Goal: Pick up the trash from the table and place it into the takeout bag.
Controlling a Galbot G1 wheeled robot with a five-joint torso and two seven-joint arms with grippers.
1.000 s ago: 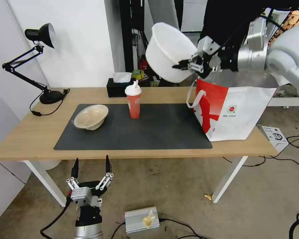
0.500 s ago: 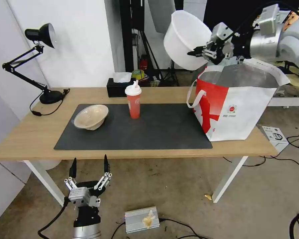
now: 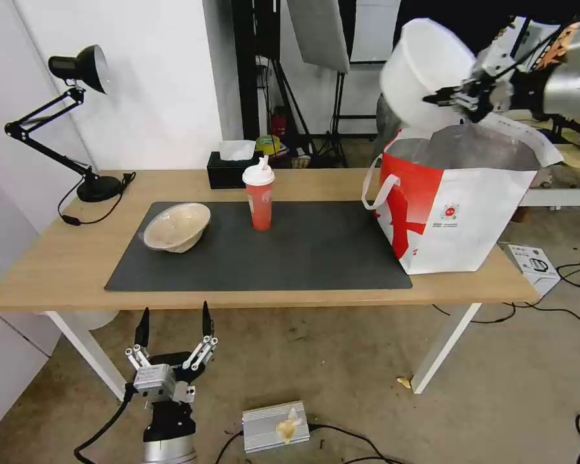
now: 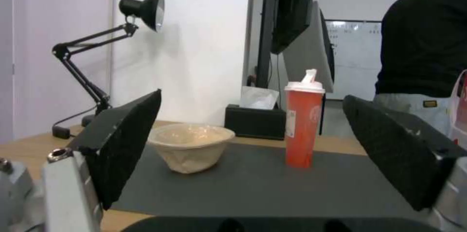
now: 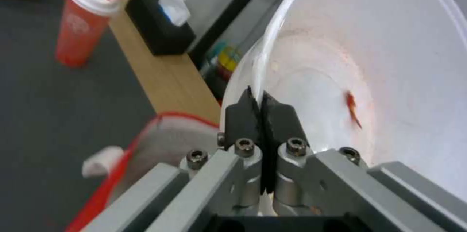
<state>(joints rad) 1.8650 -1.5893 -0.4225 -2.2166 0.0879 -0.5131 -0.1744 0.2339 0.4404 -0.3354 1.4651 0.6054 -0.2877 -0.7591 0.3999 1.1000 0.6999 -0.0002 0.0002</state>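
We see a smooth white plastic bowl (image 3: 422,71), a foil-lined takeout bag (image 3: 457,216), a matt grey mat (image 3: 303,251) on light wood

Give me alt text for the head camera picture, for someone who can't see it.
The right gripper holds a white bowl by its rim above the open takeout bag at the table's right end. A red cup and beige bowl sit on the mat; the left gripper waits open below.
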